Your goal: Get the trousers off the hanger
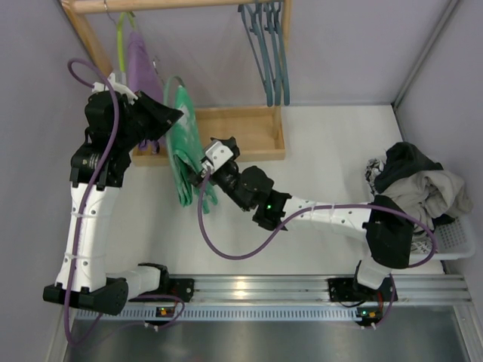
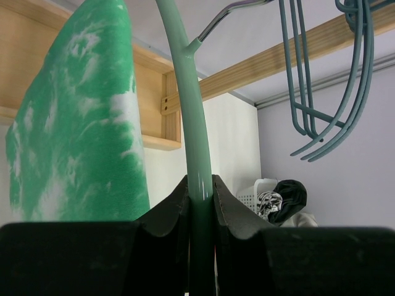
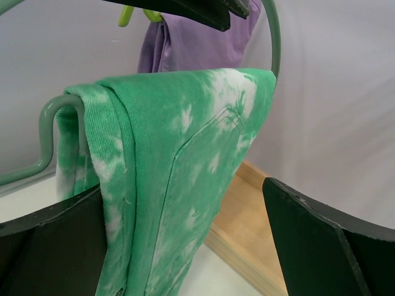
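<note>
A white table point(image 1: 324, 136) is boxed in by pale lilac-grey walls point(image 1: 355, 53), with a wooden rack point(image 1: 241, 132) standing at its far side. A cluster of bare teal hangers point(image 1: 268, 45) hangs from the right end of the rack's rail. At the left end of the rail, a lime hanger point(image 1: 121, 41) carries the purple trousers point(image 1: 139, 64). Just right of those, the left gripper point(image 1: 162, 117) is clamped tight on the mint hanger point(image 2: 188, 92). Its two dark fingers point(image 2: 170, 209) press the hanger's pale green bar from both sides, and the metal hook curves up out of the left wrist view. The green trousers point(image 1: 183, 151), mint with white blotches, are folded over this hanger's lower bar and hang down in front of the rack's wooden base. The right gripper point(image 1: 207, 170) is at the lower part of the cloth with its jaws spread wide. In the right wrist view one finger point(image 3: 49, 234) is on each side of the draped trousers point(image 3: 185, 142); whether either finger touches the fabric cannot be told. At the right edge of the table, a grey-and-dark laundry heap point(image 1: 415, 181) lies piled in a white basket point(image 1: 460, 241).
</note>
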Controlling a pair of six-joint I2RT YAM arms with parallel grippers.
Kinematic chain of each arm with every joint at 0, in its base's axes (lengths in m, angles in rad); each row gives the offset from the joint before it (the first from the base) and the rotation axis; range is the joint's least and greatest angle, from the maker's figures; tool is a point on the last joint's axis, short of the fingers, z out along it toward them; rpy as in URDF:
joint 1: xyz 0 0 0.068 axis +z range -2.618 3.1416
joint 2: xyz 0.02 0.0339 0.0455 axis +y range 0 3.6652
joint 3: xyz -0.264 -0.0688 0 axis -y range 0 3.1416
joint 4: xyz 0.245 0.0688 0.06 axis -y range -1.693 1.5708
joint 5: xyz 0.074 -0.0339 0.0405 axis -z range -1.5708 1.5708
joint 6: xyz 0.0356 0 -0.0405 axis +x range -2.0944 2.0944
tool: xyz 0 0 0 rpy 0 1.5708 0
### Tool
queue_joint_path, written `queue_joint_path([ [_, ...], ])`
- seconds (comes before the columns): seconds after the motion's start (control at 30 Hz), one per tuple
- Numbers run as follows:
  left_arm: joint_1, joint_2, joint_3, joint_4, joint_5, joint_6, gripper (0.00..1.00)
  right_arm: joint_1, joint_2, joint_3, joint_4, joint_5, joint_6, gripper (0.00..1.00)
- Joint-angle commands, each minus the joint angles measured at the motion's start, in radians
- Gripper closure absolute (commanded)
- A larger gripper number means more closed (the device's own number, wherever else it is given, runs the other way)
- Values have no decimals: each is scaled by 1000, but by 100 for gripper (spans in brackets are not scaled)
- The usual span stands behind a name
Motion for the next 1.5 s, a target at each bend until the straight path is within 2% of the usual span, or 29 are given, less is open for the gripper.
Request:
queue_joint_path([
  [0.0, -4, -25, 75, 190, 22, -19, 100, 2, 27, 79, 21, 52, 4, 1],
  [0.23, -4, -35, 67, 191, 28, -22, 100, -17, 106, 194, -14, 77, 20, 2],
  [0.33, -4, -43, 58, 190, 24, -13, 100, -29, 102, 216, -17, 80, 19, 18],
  [0.37, -4, -49, 53, 190, 21, -9, 100, -30, 94, 216, -22, 77, 19, 30],
  [0.43, -4, -58, 41, 190, 19, 0, 100, -35, 62, 207, -33, 67, 11, 45],
  [0.47, -4, -64, 23, 190, 18, 3, 100, -35, 48, 202, -42, 48, 8, 59],
  [0.53, -4, -75, -14, 190, 19, 12, 100, -35, -8, 182, -89, 22, 8, 72],
  [0.57, -4, -87, -28, 190, 19, 18, 100, -35, -31, 169, -106, -7, 8, 84],
  [0.67, -4, -109, -77, 190, 33, 41, 100, -35, -110, 152, -163, -48, 4, 100],
  [0.83, -4, -124, -157, 190, 99, 83, 100, -40, -202, 178, -230, -98, -1, 100],
  [1.0, -4, -150, -252, 190, 105, 118, 100, -46, -243, 256, -263, -112, -15, 100],
  [1.13, -4, -189, -353, 190, 72, 147, 100, -49, -272, 326, -283, -104, -38, 100],
  [1.47, -4, -235, -497, 187, 2, 205, 100, -47, -323, 400, -206, -51, -102, 100],
])
